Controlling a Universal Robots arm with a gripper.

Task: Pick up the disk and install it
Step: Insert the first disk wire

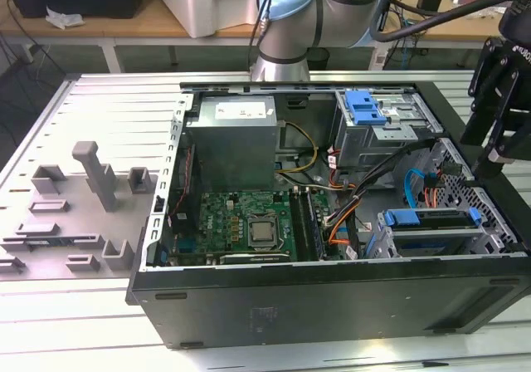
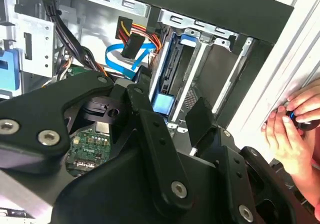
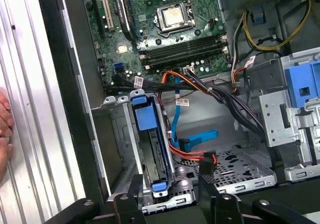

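The disk [image 1: 431, 219] stands on edge in the drive cage at the case's front corner, on the exterior view's right, with its blue carrier frame showing along the top. Both wrist views look down on the disk [image 3: 150, 149] [image 2: 167, 79] sitting in the cage slot. My gripper [image 1: 491, 152] hangs above the case's right wall, over the cage. It is open, and the black fingers [image 3: 207, 184] straddle the line of the slot with nothing between them. The gripper [image 2: 172, 111] [image 3: 170, 189] is clear of the disk.
A grey power-supply box [image 1: 232, 139], the motherboard [image 1: 249, 227], cable bundles and a blue flat cable [image 3: 192, 139] fill the case. A second bay with a blue clip [image 1: 365, 106] sits at the back. Grey fixtures [image 1: 91, 181] stand on the table. A person's hand [image 2: 300, 119] rests beside the case.
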